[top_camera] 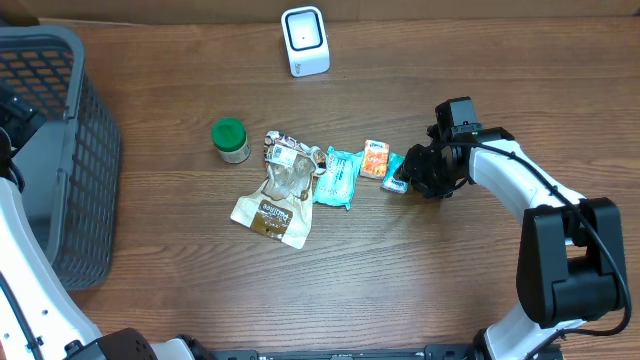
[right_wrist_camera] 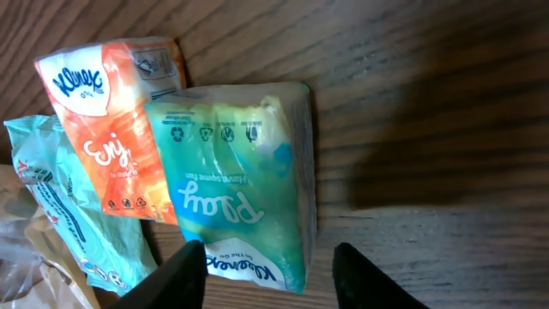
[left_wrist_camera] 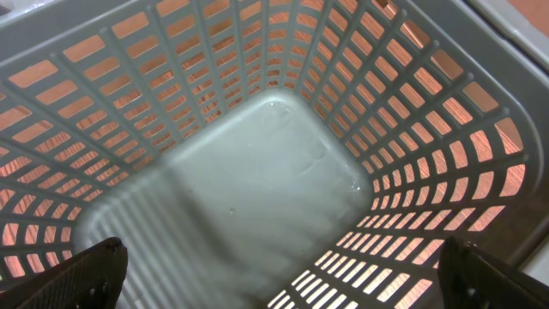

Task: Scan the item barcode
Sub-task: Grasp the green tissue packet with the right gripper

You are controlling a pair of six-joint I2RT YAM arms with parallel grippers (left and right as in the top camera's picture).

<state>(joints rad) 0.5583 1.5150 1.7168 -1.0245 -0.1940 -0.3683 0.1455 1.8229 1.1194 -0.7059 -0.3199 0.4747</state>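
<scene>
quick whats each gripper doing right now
left gripper: open, holding nothing, over the basket.
right gripper: open, a finger on each side of the teal tissue pack, not clamped on it yet.
</scene>
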